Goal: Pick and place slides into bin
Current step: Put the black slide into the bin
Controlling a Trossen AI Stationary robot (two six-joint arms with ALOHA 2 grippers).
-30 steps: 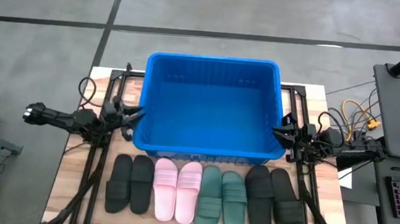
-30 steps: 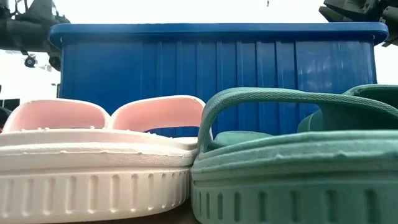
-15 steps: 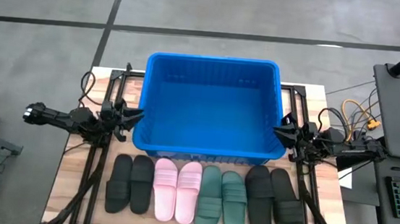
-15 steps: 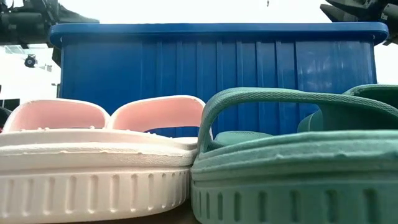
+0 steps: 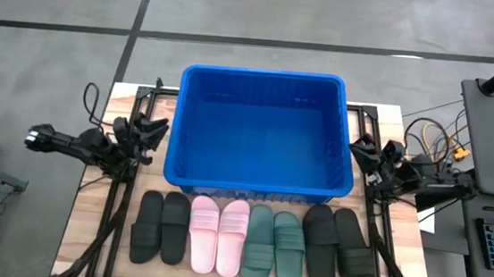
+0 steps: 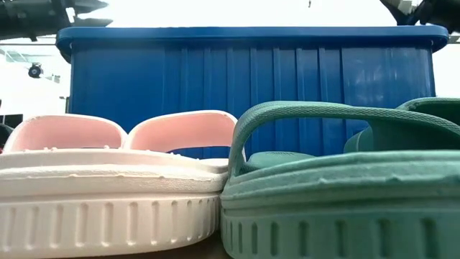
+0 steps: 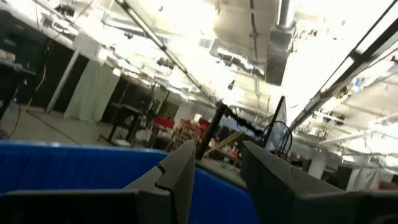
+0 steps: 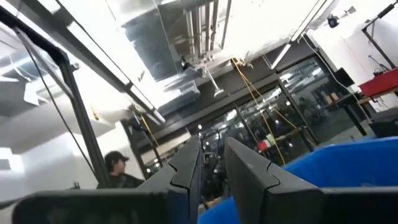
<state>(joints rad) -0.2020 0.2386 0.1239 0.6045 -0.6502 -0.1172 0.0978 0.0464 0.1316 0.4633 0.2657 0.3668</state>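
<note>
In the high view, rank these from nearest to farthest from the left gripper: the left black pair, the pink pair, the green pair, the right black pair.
From the left gripper, beside the bin's left wall:
1. left black pair, at the left end of the row.
2. pink pair, next along.
3. green pair, right of centre.
4. right black pair, at the right end, below the right gripper.

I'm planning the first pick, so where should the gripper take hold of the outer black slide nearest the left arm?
Probably the wide strap of that black slide. It lies flat, sole down, at the row's left end, so come from above with one finger under the strap's arch. Its outer side is free; its mate lies close against the other.
</note>
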